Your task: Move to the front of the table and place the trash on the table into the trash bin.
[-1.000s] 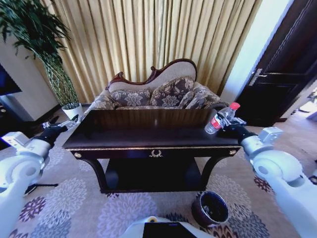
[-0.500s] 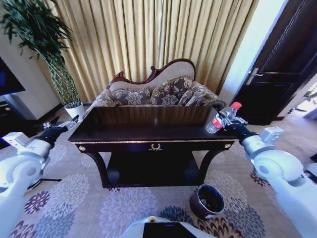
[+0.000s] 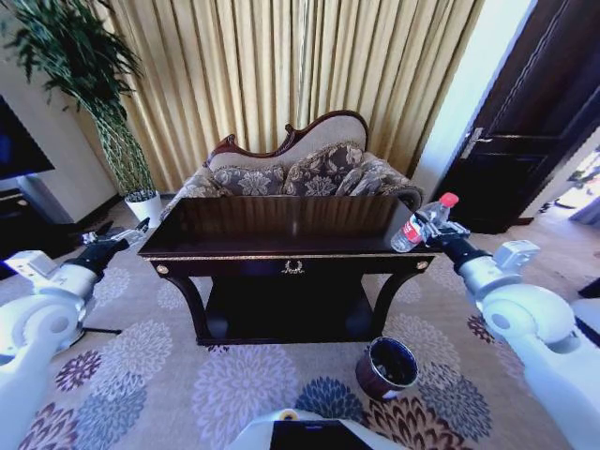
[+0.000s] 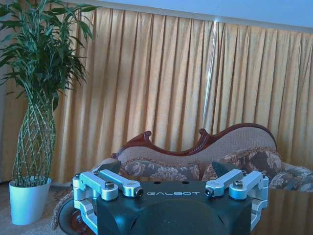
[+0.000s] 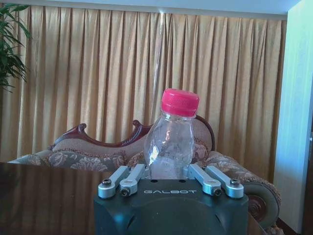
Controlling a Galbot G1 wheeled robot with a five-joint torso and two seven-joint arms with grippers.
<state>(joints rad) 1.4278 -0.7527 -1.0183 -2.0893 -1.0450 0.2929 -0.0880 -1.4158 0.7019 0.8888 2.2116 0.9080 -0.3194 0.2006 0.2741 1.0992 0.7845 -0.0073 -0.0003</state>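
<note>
while the right gripper (image 3: 433, 228) clamps the bottle (image 3: 421, 223) off the table (image 3: 281, 225) corner, the bin (image 3: 387, 367) sits below and inward: lower there. left gripper (image 3: 120, 234) idles, splayed. right wrist: fingers (image 5: 128, 177) pinch the bottle (image 5: 170, 142) body; keep it upright.

"GALBOT" on the left pincer (image 4: 172, 192) housing and right pincer (image 5: 170, 190) housing.

From the head we are looking forward and down over the table (image 3: 281, 225) toward the sofa (image 3: 300, 169). Both wrist cameras are facing level at the same sofa (image 4: 195, 156) and curtains (image 5: 98, 73), each close behind its own gripper.
</note>
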